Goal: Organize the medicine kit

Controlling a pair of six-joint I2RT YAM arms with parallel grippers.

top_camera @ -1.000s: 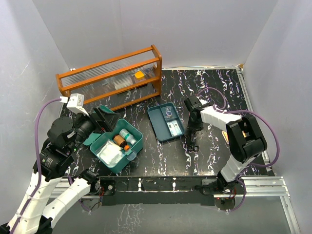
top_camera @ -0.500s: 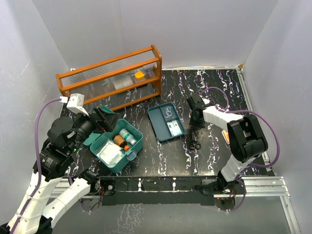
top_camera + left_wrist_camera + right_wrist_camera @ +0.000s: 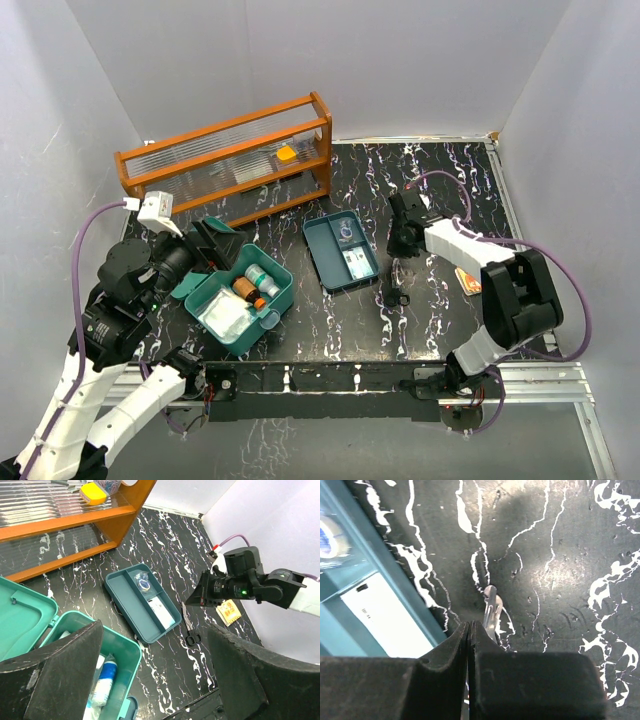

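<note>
Scissors (image 3: 491,605) rest just beyond the right fingers (image 3: 440,675), which are pressed together, likely aligning for a pick; left fingers (image 3: 65,680) stand wide apart above the medicine kit (image 3: 20,625).

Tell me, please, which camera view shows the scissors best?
The left wrist view: the scissors lie whole beside the tray, black handles and blades clear. The top view shows only a small dark shape on the dark table. The right wrist view catches just a blade tip.
</note>
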